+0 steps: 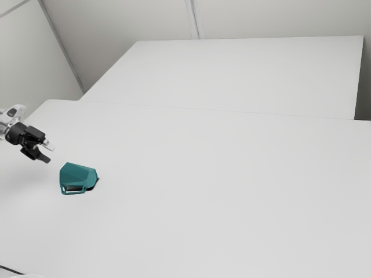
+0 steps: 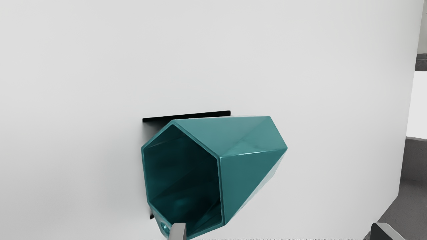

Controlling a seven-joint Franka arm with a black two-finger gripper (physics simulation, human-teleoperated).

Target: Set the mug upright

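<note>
A teal faceted mug (image 1: 77, 175) lies on its side on the white table in the exterior view. The black gripper (image 1: 46, 154) is just beyond it toward the exterior view's upper left, apart from it in that picture. In the wrist view the mug (image 2: 248, 143) shows its open mouth and dark inside. The gripper (image 2: 281, 231) is open there, its fingertips wide apart, one overlapping the mug's rim near the handle and the other well away from the mug. Most of the handle is cut off by the picture's bottom edge.
The white table (image 1: 220, 185) extends around the mug, and a second white surface (image 1: 232, 75) stands behind it. A dark cable (image 1: 10, 270) lies at the exterior view's lower left corner. The table's edge runs along one side in the wrist view.
</note>
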